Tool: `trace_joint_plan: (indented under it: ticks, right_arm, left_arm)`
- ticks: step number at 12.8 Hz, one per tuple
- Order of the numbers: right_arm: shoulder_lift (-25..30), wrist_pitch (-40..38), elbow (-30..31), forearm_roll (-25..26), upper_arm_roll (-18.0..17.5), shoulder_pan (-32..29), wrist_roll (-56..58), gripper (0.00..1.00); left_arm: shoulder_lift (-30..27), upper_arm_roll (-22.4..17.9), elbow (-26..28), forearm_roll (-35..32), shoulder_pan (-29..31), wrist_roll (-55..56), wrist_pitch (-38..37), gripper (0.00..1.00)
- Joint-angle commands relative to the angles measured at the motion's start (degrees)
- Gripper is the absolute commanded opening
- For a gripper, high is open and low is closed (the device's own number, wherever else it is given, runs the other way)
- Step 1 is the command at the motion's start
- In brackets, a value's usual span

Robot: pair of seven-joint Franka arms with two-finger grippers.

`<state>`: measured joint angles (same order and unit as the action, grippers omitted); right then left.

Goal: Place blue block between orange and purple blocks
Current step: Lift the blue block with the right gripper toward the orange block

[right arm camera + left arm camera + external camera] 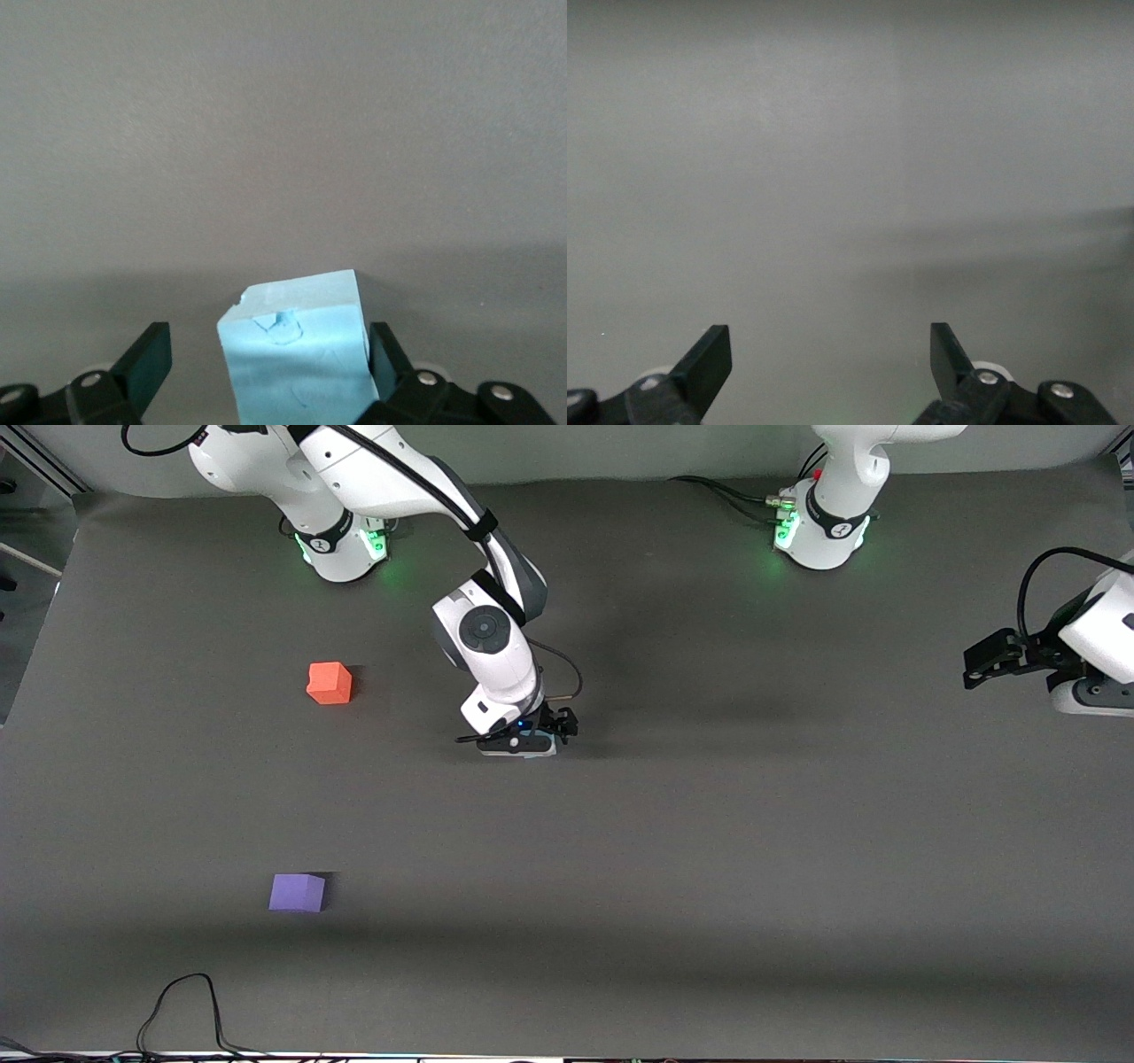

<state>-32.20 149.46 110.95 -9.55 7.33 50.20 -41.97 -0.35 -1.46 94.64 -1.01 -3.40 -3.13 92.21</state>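
The front view looks steeply down from high across the bench [709,886], facing both robot bases along its top edge. The right wrist view sits close over the right pincer [266,354], almost at bench level, with the blue block [297,354] filling its foreground (barely visible from the front). The left wrist view looks past the left pincer [831,359] at bare grey surface.

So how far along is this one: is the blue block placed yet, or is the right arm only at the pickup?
Nothing is placed yet. The right gripper is down at the table, its open fingers either side of the blue block, one finger clearly apart from it. The orange block and purple block sit with nothing between them. The left gripper waits open. Left: grasp, carry, release.
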Motion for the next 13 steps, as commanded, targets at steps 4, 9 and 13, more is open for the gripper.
trace_joint_plan:
  ticks: [4, 9, 13]
  right_arm:
    - [-3.7, 2.2, -0.7, -1.0, 0.4, 1.9, 0.2, 0.98]
    - [-3.8, 2.2, -0.7, -0.9, 0.6, 1.7, 1.6, 0.50]
    - [-2.3, 1.3, -1.1, -0.8, 0.9, 1.5, 2.5, 0.00]
  left_arm:
    - [-0.6, 0.9, 0.6, -0.9, 0.5, -0.8, 0.9, 1.00]
    - [-0.9, 0.4, -0.5, -0.5, 0.5, 0.2, 0.5, 1.00]
    - [-0.7, 0.3, -2.0, -0.2, 0.5, 1.4, 0.3, 1.00]
